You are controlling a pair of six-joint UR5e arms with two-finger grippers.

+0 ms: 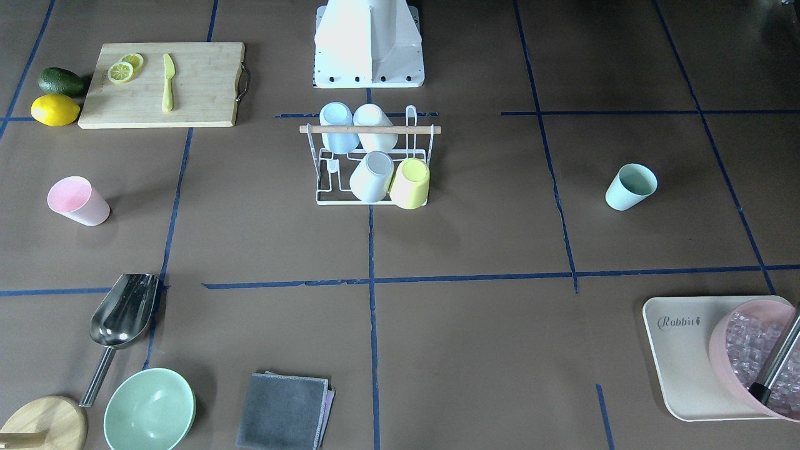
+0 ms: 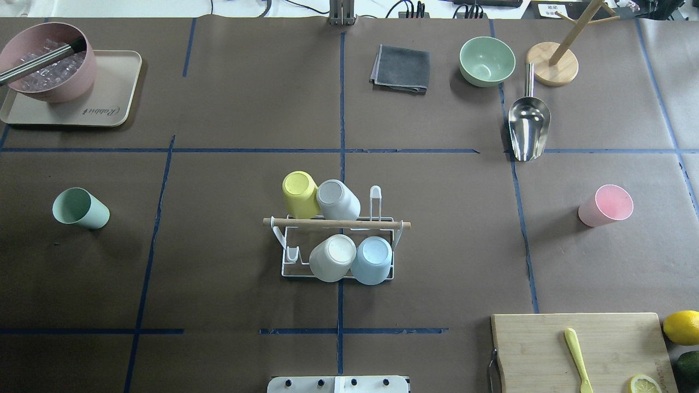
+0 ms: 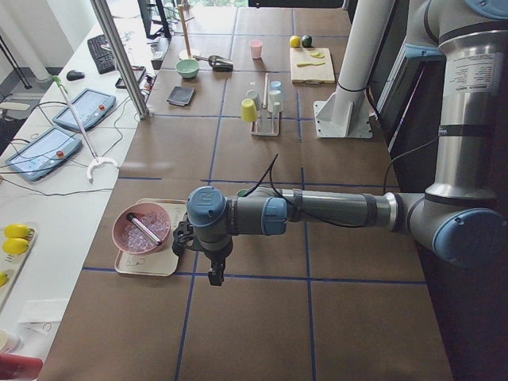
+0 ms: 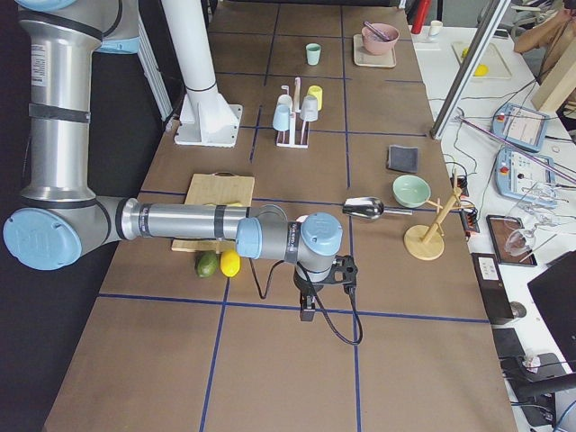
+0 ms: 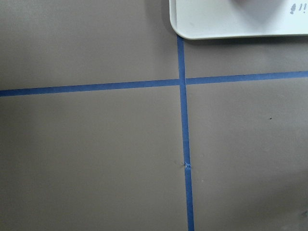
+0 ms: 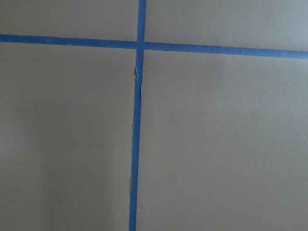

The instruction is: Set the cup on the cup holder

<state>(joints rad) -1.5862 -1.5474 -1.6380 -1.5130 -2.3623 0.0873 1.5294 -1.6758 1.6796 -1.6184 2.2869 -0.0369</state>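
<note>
**Grippers.** In the exterior left view the left gripper [image 3: 214,274] hangs fingers-down over the table [image 2: 218,273], below centre of the frame, just beside the tray [image 3: 147,266]. In the exterior right view the right gripper [image 4: 308,310] hangs fingers-down, below centre, near a blue tape line. At this scale it cannot be told whether the fingers of either gripper are spread or pressed together. Neither wrist view shows any fingers, only tape crossings; the left one also shows a tray corner at upper right.

**Overhead view, bottom edge.** At lower right lies a cutting board [image 2: 617,338] carrying a yellow knife [image 2: 576,355] and a lemon slice [image 2: 644,383]. A lemon [image 2: 682,326] and an avocado [image 2: 689,364] lie beside it at the right edge.

**Centre.**
- The cup holder [image 2: 377,223] stands at frame centre.
- Four cups sit inverted on it: white cup [image 2: 332,256] and blue cup [image 2: 372,259] on the nearer side of the rod, yellow cup [image 2: 299,192] and grey cup [image 2: 337,198] on the farther side.
- A green cup [image 2: 81,208] stands upright at mid-left, well apart from the holder.
- A pink cup [image 2: 606,205] stands upright at mid-right, also well apart.

**Top.** At upper left the tray bears a pink bowl [image 2: 65,90] of ice. Across the top to the right lie a grey cloth [image 2: 401,68], a green bowl [image 2: 487,60], a metal scoop [image 2: 528,128] and a wooden stand [image 2: 552,64].
</note>
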